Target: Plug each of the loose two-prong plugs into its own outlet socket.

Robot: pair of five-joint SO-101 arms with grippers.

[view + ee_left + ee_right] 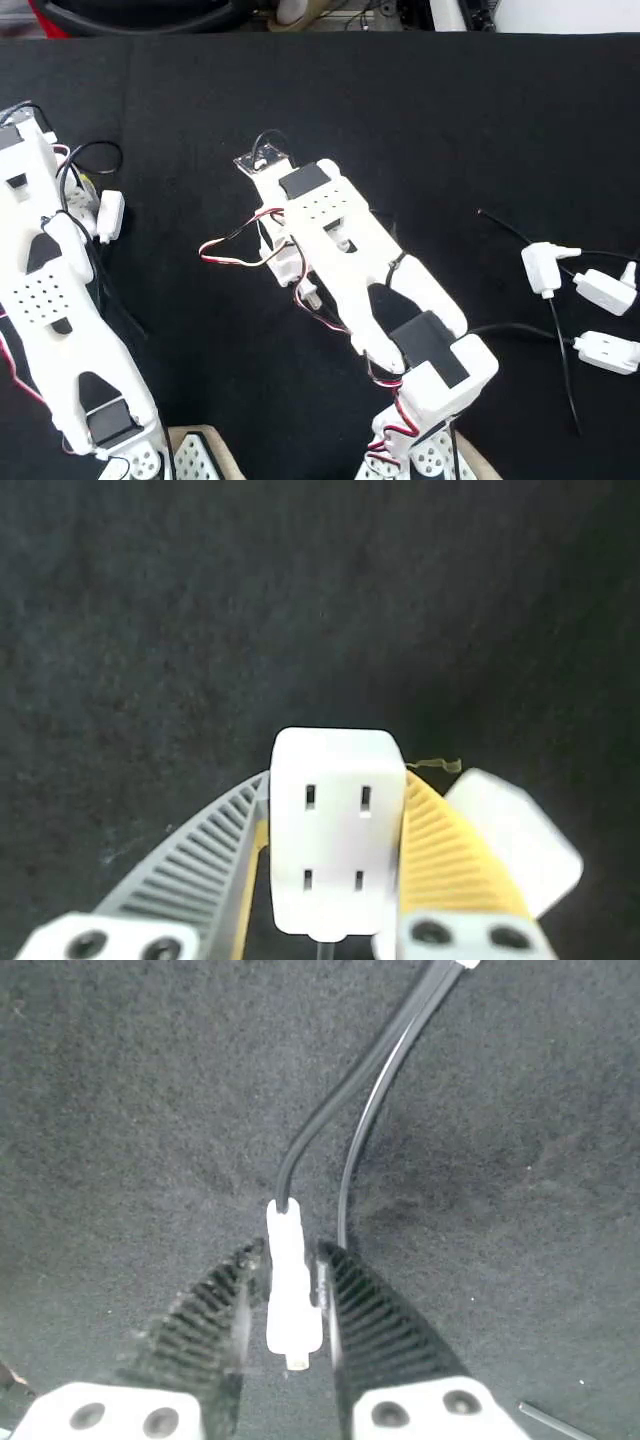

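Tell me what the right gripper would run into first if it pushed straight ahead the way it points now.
Likely the black cloth tabletop. The right gripper, shut on a white two-prong plug, faces cloth, with the plug's black cord trailing ahead; depth is unclear.

Black felt-covered worktop (450,110). Three small white plastic plug and socket pieces (605,290) with thin black cords (557,345) lie near its right edge.
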